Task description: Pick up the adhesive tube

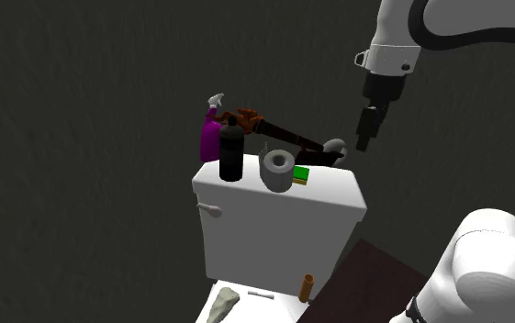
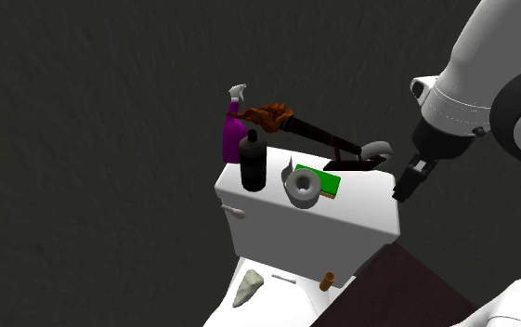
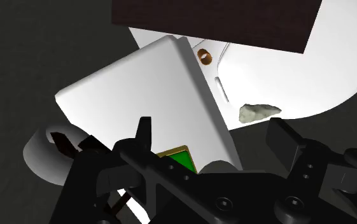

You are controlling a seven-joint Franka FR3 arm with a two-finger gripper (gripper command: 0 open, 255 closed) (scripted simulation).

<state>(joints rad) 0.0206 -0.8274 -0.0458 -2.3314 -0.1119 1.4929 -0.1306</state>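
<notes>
- Adhesive tube [image 1: 307, 287] — a short orange-brown cylinder — stands upright in the lower middle of the shoulder view, below the front face of the white toilet tank [image 1: 283, 220].
- It sits at the edge of the white toilet lid [image 1: 269, 310], just beside a dark brown panel [image 1: 365, 275] in the lower right of that frame; whether it touches the panel I cannot tell.
- On the same lid, to the shoulder view's left of the tube, lie a thin white stick [image 1: 261, 294] and, further left, a grey lump [image 1: 223, 306].
- The gripper [image 1: 367, 133] hangs in the upper right of the shoulder view, past the tank's right end and well apart from the tube.
- In the wrist view the two black fingers [image 3: 285, 141] stand apart with nothing between them — the hand is empty.
- On the tank's top, from the shoulder view's left to right: a purple spray bottle [image 1: 209, 136], a black bottle [image 1: 231, 154], a grey roll [image 1: 277, 171] and a green pad [image 1: 300, 174].
- A long dark brush [image 1: 283, 133] slants across behind them, its end near the gripper.
</notes>
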